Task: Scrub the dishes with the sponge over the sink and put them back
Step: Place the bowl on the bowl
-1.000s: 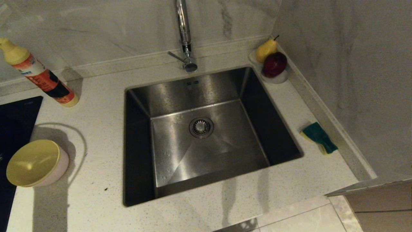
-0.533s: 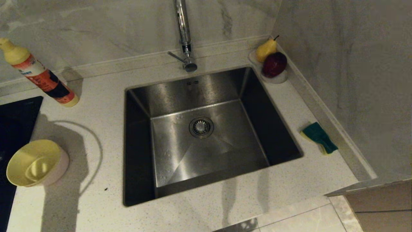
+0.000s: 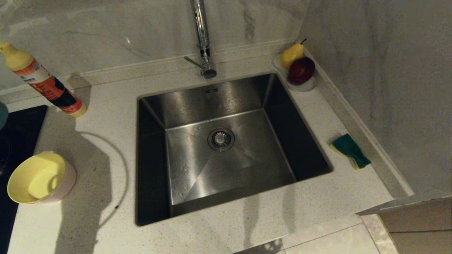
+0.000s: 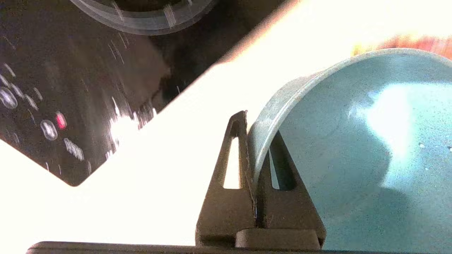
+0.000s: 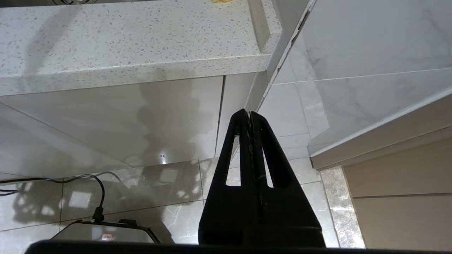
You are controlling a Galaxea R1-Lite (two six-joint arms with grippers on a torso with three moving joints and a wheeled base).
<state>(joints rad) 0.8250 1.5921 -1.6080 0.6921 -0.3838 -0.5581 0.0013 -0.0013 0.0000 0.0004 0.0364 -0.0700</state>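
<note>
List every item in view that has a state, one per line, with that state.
blue bowl: lifted, rim clamped in left pincer
yellow bowl: tilted, nested in a pink bowl on the counter
sponge: idle on the counter, green face up
sink: empty
tap: no water running
right pincer: shut, empty, parked in front of the counter

Yellow bowl [image 3: 37,178] nested in pink bowl [image 3: 65,183], left of sink [image 3: 219,148]
</note>
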